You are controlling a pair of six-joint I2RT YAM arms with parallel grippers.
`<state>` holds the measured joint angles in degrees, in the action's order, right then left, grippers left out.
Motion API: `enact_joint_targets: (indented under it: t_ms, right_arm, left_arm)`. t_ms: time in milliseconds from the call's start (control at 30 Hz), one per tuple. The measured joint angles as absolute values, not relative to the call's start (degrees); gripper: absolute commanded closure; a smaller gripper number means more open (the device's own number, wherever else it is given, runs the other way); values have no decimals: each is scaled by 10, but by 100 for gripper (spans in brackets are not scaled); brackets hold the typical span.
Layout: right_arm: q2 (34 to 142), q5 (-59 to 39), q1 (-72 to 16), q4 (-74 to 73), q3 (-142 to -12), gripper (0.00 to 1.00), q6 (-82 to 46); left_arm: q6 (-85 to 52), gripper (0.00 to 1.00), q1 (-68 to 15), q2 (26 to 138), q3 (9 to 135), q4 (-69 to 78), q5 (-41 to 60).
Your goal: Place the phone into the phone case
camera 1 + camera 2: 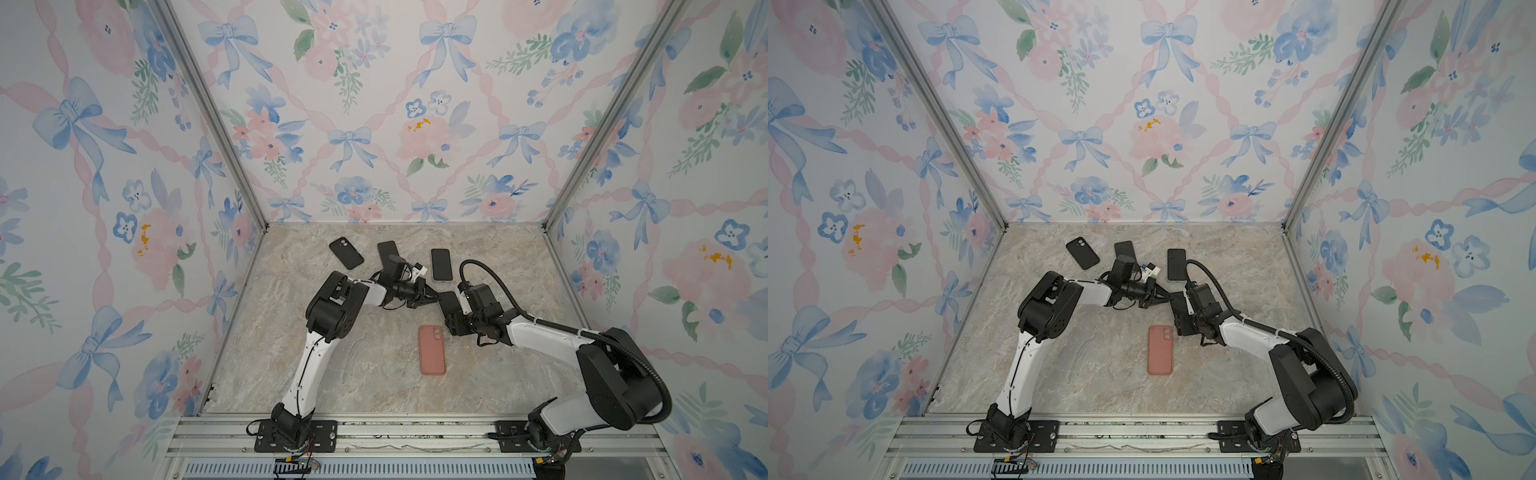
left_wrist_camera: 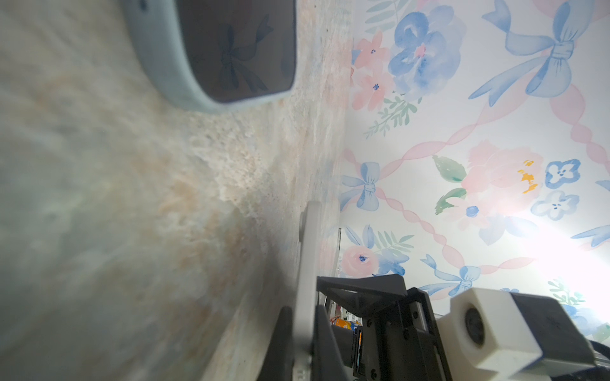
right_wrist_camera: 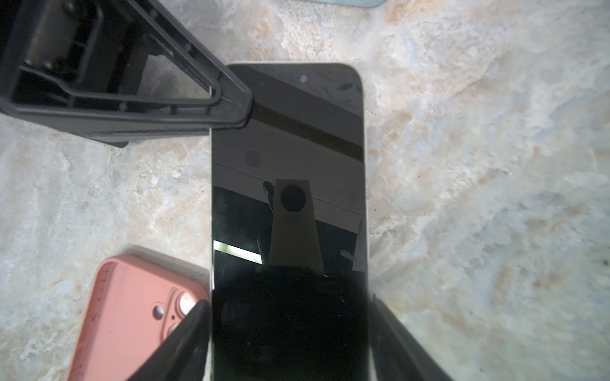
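Observation:
A dark-screened phone (image 3: 288, 165) with a pale rim is held just above the marble table. My right gripper (image 3: 290, 346) is shut on it across its width near one end. My left gripper (image 3: 237, 109) is shut on a corner of the other end, and the left wrist view shows the phone (image 2: 305, 264) edge-on between the left gripper (image 2: 303, 343) fingers. In both top views the two grippers (image 1: 434, 296) (image 1: 451, 318) meet at the phone (image 1: 448, 302) mid-table. A pink phone case (image 1: 432, 351) lies flat, open side up, just in front of them, also seen in the right wrist view (image 3: 132, 313).
Along the back of the table lie a black case (image 1: 346, 252), a dark phone (image 1: 387, 249) partly hidden by the left wrist, and a phone in a pale blue case (image 1: 441, 264). Floral walls close in three sides. A metal rail (image 1: 415, 432) runs along the front.

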<state>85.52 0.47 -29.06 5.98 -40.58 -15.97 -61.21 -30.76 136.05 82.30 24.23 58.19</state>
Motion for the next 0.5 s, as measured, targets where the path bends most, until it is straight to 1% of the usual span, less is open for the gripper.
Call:
enact_joint_targets:
  t_ms: [100, 200, 500]
  right_arm:
    - [855, 7, -293, 60, -406, 24, -163]
    - [855, 12, -296, 58, -406, 19, -161]
    - [845, 30, -309, 67, -406, 9, -164]
  left_arm:
    - [-612, 97, -308, 1360, 823, 243, 582]
    - [-613, 98, -309, 1360, 822, 241, 575]
    - [-614, 100, -311, 1360, 820, 242, 570]
